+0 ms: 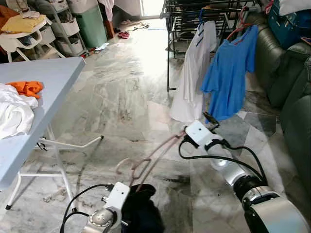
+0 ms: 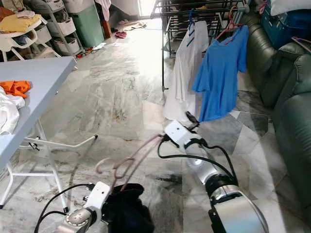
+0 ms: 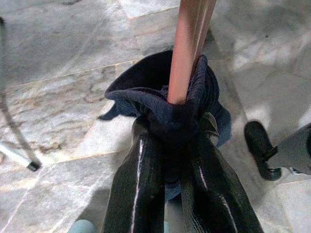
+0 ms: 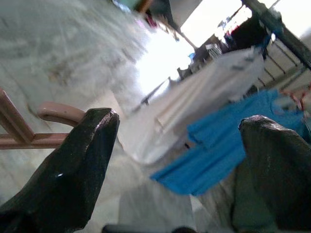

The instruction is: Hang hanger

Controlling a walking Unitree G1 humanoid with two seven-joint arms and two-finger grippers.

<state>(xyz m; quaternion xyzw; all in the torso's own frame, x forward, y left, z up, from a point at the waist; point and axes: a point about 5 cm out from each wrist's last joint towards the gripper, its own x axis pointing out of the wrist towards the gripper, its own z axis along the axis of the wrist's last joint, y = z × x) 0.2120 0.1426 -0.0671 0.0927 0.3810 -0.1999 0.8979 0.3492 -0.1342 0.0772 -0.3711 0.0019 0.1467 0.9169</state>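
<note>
Pink hanger (image 1: 154, 158) seemingly spans left tool (image 3: 175, 145), right tool (image 4: 180, 160).

Floor: pale marble tiles (image 1: 121, 87); clothes rack (image 1: 194, 19) stands on it
Table: light blue top (image 1: 43, 82); orange cloth (image 1: 26, 88) and white cloth (image 1: 14, 114) on it

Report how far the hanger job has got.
Done: a dark garment is already on one end of the pink hanger. In hand: the left gripper is shut on the garment around the hanger, low over the floor, while the right gripper, jaws open, sits at the hanger's far end. Left: the hanger is not yet on the drying rack, where a white shirt and blue shirt hang.
</note>
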